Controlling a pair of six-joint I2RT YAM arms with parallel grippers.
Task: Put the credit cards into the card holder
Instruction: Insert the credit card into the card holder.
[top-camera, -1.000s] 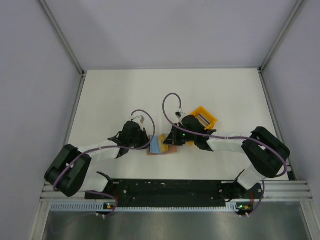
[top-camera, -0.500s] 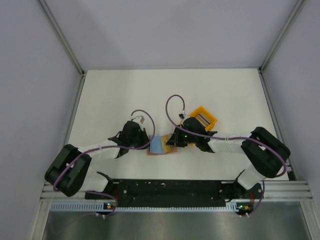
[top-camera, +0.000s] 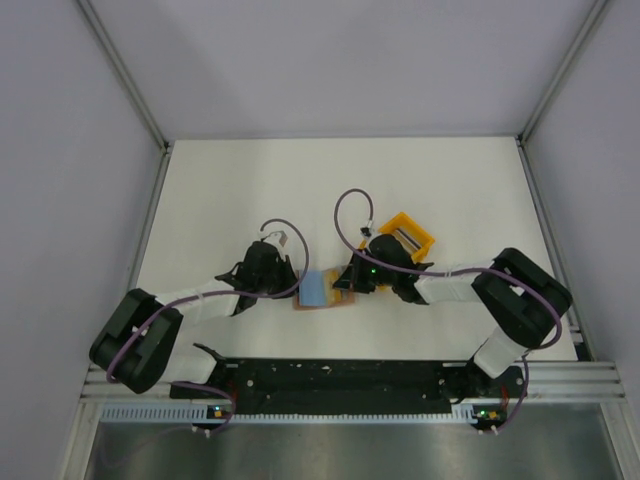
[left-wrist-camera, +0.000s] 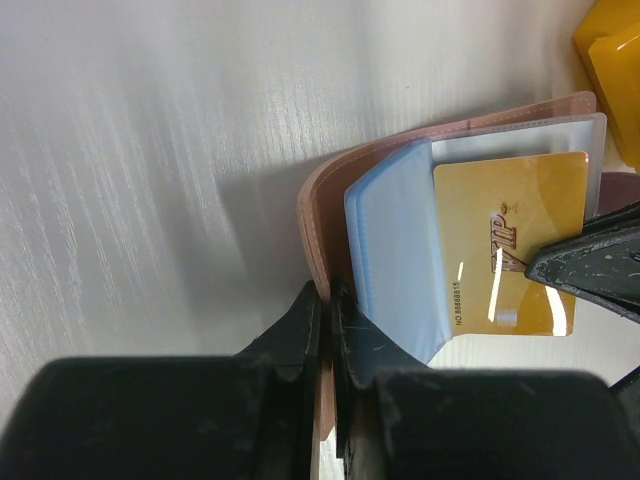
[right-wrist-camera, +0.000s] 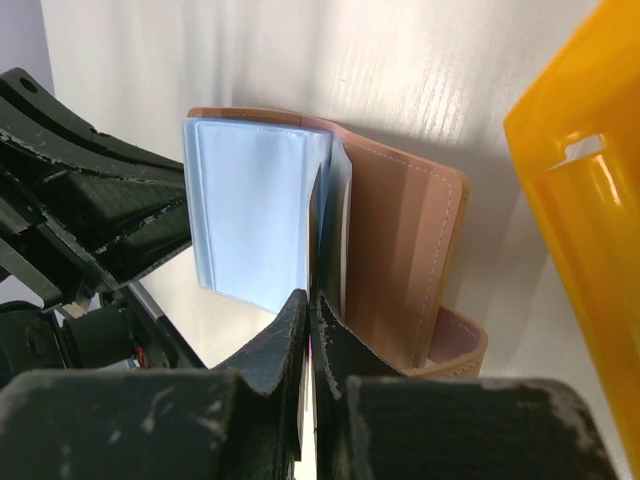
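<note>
The tan card holder (top-camera: 303, 305) lies open between both arms. My left gripper (left-wrist-camera: 328, 292) is shut on the edge of its tan cover (left-wrist-camera: 318, 215). A light blue card (left-wrist-camera: 395, 250) stands up from the fold, and a gold credit card (left-wrist-camera: 510, 250) lies behind it against a clear pocket. My right gripper (right-wrist-camera: 310, 298) is shut on the thin edge of that gold card, with the light blue card (right-wrist-camera: 250, 210) on its left and the holder's tan flap (right-wrist-camera: 400, 250) on its right. From above, the left gripper (top-camera: 296, 289) and right gripper (top-camera: 343, 285) nearly meet over the holder.
A bright yellow plastic tray (top-camera: 408, 240) stands just behind and right of the right gripper, close to the holder (right-wrist-camera: 580, 200). The white table (top-camera: 230, 190) ends in metal rails at left and right. Purple cables loop above both wrists.
The right wrist has drifted slightly to the right and its elbow has drawn in. A little more of the light blue card shows from above. The left arm holds still.
</note>
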